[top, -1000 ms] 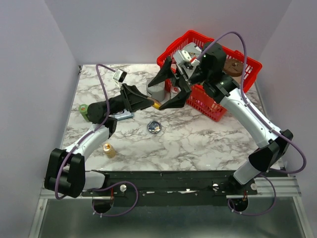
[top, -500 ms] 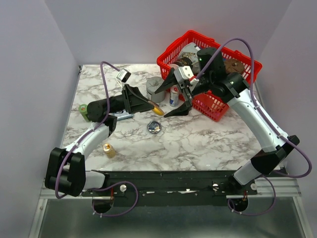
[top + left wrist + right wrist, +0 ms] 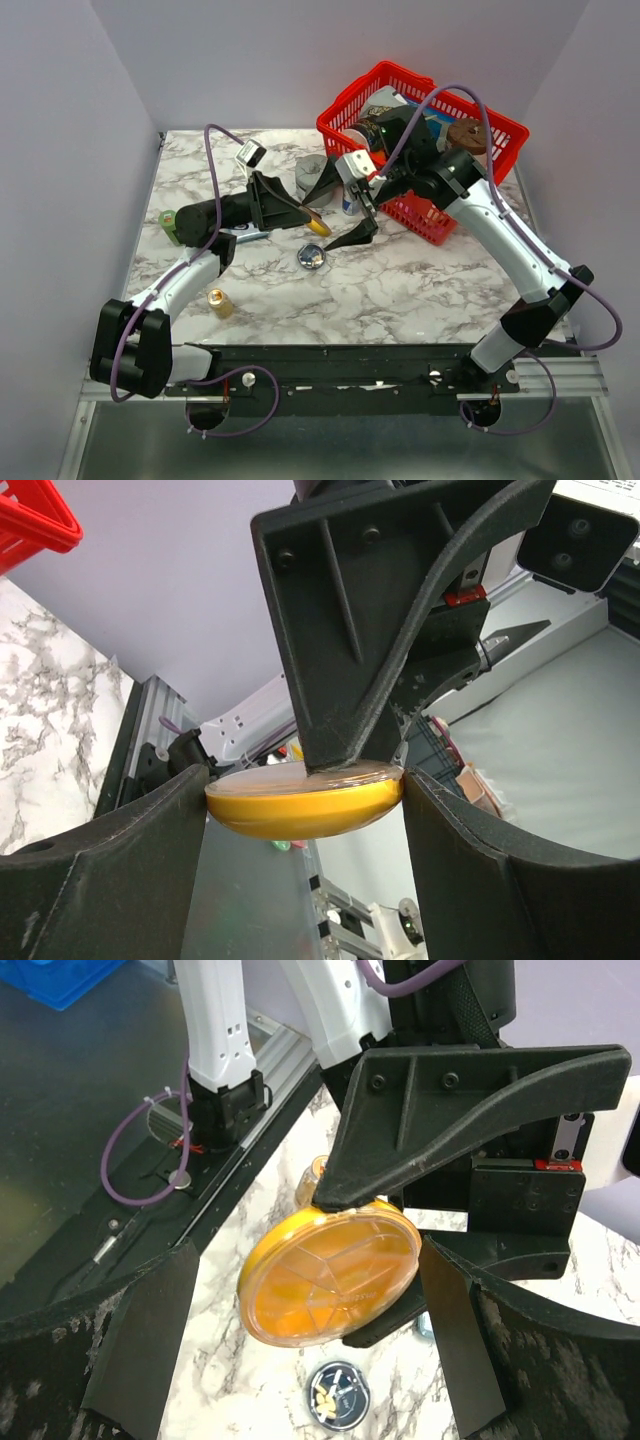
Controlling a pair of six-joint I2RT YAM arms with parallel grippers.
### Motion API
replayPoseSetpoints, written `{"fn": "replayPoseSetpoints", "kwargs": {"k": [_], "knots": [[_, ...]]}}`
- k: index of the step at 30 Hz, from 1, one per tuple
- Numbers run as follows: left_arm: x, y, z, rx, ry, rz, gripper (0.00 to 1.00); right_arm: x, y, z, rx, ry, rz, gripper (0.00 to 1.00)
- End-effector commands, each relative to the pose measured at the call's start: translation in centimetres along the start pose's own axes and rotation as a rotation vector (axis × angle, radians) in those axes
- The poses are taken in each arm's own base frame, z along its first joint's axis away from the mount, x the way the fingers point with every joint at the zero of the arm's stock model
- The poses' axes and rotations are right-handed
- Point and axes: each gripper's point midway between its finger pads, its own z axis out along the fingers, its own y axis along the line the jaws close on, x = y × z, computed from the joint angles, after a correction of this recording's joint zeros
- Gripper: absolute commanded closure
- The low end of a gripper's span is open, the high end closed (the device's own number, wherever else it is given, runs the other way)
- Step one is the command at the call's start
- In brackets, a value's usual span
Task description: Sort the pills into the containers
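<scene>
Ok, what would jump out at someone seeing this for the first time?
A translucent orange dish is held in the air by the left gripper, with the right gripper wide open facing it. On the table below lies a silvery dish with pills; a red wire basket stands at the back right.

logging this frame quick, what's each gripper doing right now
left gripper: closed on the orange dish, gripped at its rim.
right gripper: open, straddling that dish, holding nothing.

orange dish (image 3: 318,224) largely hidden overhead
</scene>
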Motion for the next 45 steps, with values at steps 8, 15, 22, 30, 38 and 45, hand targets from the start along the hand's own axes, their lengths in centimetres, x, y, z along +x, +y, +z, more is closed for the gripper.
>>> {"fn": "replayPoseSetpoints", "kwargs": {"k": [8, 15, 22, 30, 38, 45], "knots": [[3.0, -5.6, -0.1, 0.191, 0.084, 0.368, 0.71, 0.2, 0.8, 0.9, -0.080, 0.002, -0.066, 0.00], [3.6, -6.0, 0.2, 0.205, 0.117, 0.361, 0.71, -0.1, 1.0, 1.3, -0.123, -0.015, -0.082, 0.00], [3.7, -6.2, 0.3, 0.211, 0.124, 0.362, 0.71, 0.5, 1.7, 1.7, -0.149, -0.002, -0.086, 0.02], [3.5, -6.3, 0.4, 0.216, 0.112, 0.360, 0.71, 0.6, 1.5, 1.6, -0.134, 0.008, -0.079, 0.28], [2.3, -6.9, 0.7, 0.238, 0.032, 0.351, 0.53, 0.7, -0.2, 1.6, -0.017, 0.023, -0.080, 0.66], [0.5, -5.7, 1.1, 0.123, -0.081, 0.392, 0.01, 0.6, -2.3, 0.9, 0.132, 0.055, -0.089, 0.69]]}}
